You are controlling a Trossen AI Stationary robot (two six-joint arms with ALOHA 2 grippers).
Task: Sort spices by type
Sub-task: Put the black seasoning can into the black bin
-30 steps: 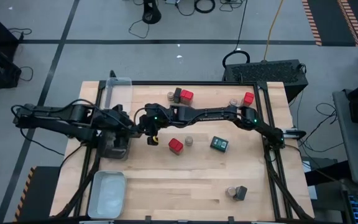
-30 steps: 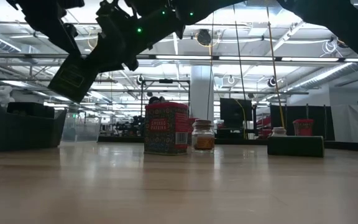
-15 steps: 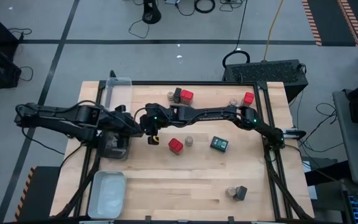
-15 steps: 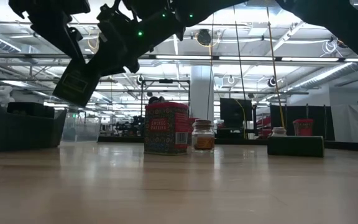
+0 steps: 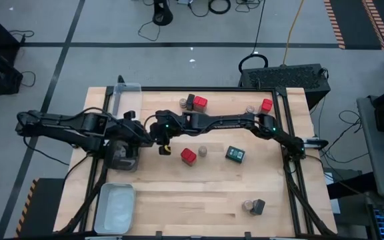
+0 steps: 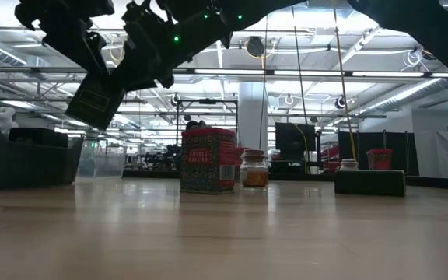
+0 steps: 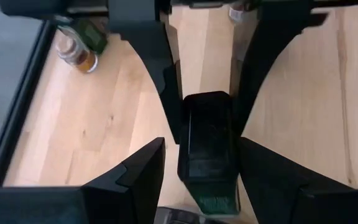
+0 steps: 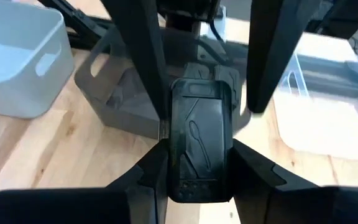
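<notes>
A dark boxy tin (image 8: 200, 137) hangs tilted above the table's left part, to the right of a grey bin (image 5: 122, 157); the low view shows the tin (image 6: 93, 98) too. My right gripper (image 5: 155, 135) reaches across from the right and is shut on it. My left gripper (image 5: 141, 133) faces it from the left, open, its fingers (image 7: 143, 169) on either side of the tin's other end; I cannot tell whether they touch it. More spices stand on the wood: a red tin (image 5: 189, 156), a jar (image 5: 203, 151) and a flat-lying dark tin (image 5: 235, 154). My right gripper pinches the dark tin by its two narrow sides (image 8: 170, 163) between its two fingers (image 8: 153, 174). It comes from the table's right, slanting down, and the fingers lie along the tin. The tin is lifted clear of the table and tilted.
A clear tray (image 5: 127, 97) sits at the far left and a white bin (image 5: 115, 208) at the near left. Spice groups stand at the far edge (image 5: 195, 103), far right (image 5: 264, 106) and near right (image 5: 253, 206). Bare wood lies in the near middle.
My left gripper has rolled a little about the dark tin's end and stayed open. The tin and my right gripper have kept their place, lifted above the wood to the right of the grey bin.
</notes>
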